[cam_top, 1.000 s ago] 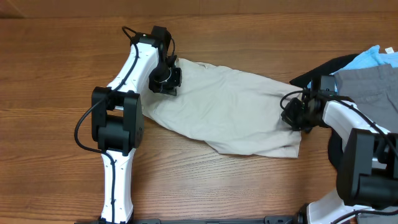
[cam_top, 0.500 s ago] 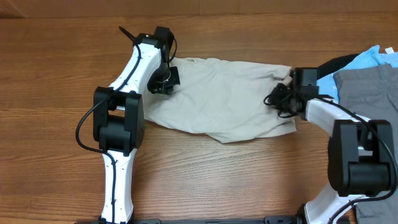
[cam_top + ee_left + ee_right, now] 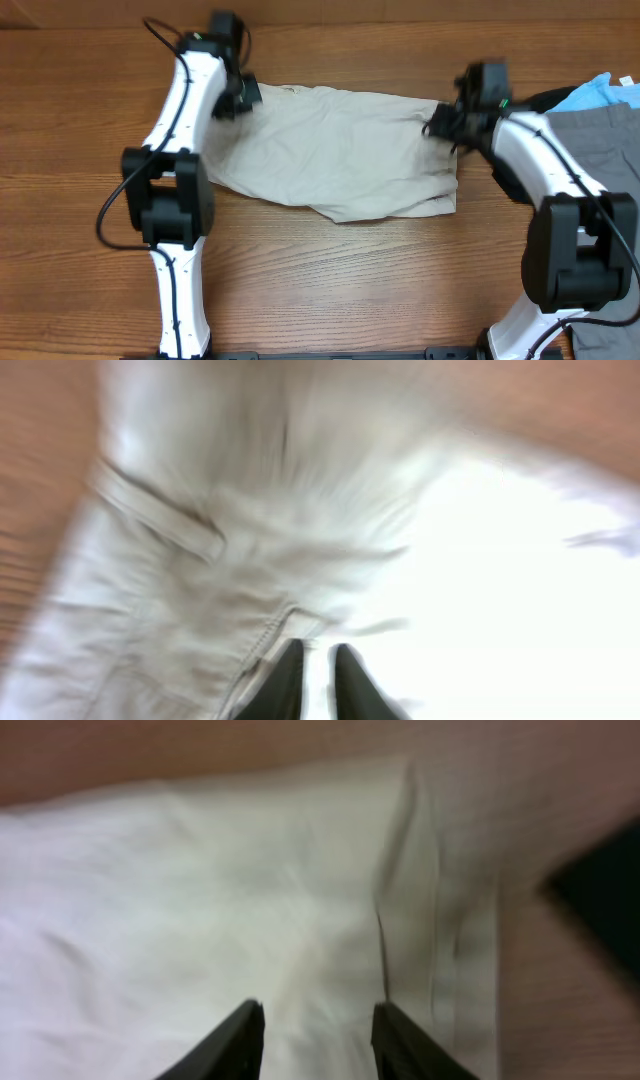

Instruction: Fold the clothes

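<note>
The pale beige shorts (image 3: 340, 150) lie spread across the wooden table between my two arms. My left gripper (image 3: 238, 97) is at their far left corner. In the left wrist view its fingers (image 3: 316, 675) are nearly together, hovering over the fabric next to a stitched seam and a welt pocket (image 3: 160, 525). My right gripper (image 3: 440, 122) is at the shorts' far right corner. In the right wrist view its fingers (image 3: 315, 1040) stand apart over flat beige cloth (image 3: 200, 890). Both wrist views are blurred.
A pile of other clothes sits at the right edge of the table: a grey garment (image 3: 590, 135), a light blue one (image 3: 612, 90) and a black one (image 3: 545, 100) under my right arm. Bare table (image 3: 330, 280) lies in front of the shorts.
Both grippers have moved toward the far side, dragging the shorts' upper edge with them. The shorts went from bunched and slanted to stretched out flatter. The left arm also swung left.
</note>
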Robot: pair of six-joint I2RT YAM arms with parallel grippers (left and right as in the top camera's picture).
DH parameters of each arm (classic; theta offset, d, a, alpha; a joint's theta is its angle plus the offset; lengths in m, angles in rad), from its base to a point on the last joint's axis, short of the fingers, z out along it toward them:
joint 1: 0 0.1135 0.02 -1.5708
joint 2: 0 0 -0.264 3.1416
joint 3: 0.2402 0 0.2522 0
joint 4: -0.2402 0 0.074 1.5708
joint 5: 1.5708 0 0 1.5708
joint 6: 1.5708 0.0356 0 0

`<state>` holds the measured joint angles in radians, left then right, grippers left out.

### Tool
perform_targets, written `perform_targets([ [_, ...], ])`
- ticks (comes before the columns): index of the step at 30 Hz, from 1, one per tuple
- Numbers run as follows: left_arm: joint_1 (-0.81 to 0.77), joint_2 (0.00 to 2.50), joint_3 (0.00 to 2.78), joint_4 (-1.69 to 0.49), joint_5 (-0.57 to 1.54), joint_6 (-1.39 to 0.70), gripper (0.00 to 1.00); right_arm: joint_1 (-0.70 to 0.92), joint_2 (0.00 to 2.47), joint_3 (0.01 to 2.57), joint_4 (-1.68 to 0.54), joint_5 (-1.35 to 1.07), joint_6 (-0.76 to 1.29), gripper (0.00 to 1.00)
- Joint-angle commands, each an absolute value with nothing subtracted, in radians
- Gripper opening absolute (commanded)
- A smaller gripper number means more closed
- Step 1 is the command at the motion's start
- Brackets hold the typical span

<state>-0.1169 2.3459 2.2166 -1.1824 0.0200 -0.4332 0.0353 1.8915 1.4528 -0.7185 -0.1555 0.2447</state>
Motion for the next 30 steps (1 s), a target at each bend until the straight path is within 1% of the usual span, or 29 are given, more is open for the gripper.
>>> perform_targets([
  [1,-0.120,2.149,2.386,-1.225,0.031,-0.414,0.25,0.021,1.848,1.679,-0.874,-0.150,0.169,0.50],
  [2,-0.119,2.102,2.425,-1.266,0.025,-0.402,0.26,0.021,1.848,1.759,-0.974,-0.151,0.159,0.57],
  [3,-0.118,2.082,2.433,-1.281,0.025,-0.381,0.30,0.021,1.848,1.795,-1.024,-0.152,0.159,0.59],
  [4,-0.117,2.060,2.434,-1.297,0.026,-0.352,0.37,0.021,1.848,1.820,-1.065,-0.158,0.158,0.60],
  [6,-0.112,2.037,2.434,-1.328,0.023,-0.303,0.48,0.021,1.848,1.845,-1.129,-0.159,0.157,0.61],
  [9,-0.101,2.035,2.431,-1.378,0.023,-0.237,0.61,0.019,1.855,1.834,-1.177,-0.159,0.172,0.56],
  [12,-0.078,2.049,2.408,-1.396,0.023,-0.223,0.62,0.013,1.865,1.783,-1.156,-0.159,0.210,0.47],
  [14,-0.057,2.067,2.403,-1.399,0.026,-0.216,0.61,0.011,1.872,1.741,-1.117,-0.176,0.213,0.44],
  [17,-0.029,2.094,2.403,-1.404,0.035,-0.214,0.61,0.008,1.888,1.671,-1.028,-0.208,0.212,0.44],
  [20,-0.006,2.119,2.403,-1.417,0.038,-0.208,0.64,0.004,1.919,1.624,-0.960,-0.234,0.212,0.44],
  [23,0.016,2.133,2.403,-1.422,0.037,-0.201,0.66,0.002,1.976,1.599,-0.902,-0.234,0.209,0.45],
  [28,0.043,2.138,2.403,-1.426,0.036,-0.201,0.66,-0.007,2.067,1.594,-0.813,-0.265,0.208,0.45],
  [29,0.046,2.138,2.403,-1.429,0.036,-0.201,0.67,-0.009,2.081,1.594,-0.800,-0.283,0.208,0.46],
  [30,0.047,2.138,2.403,-1.431,0.034,-0.201,0.67,-0.009,2.092,1.594,-0.792,-0.290,0.209,0.49],
])
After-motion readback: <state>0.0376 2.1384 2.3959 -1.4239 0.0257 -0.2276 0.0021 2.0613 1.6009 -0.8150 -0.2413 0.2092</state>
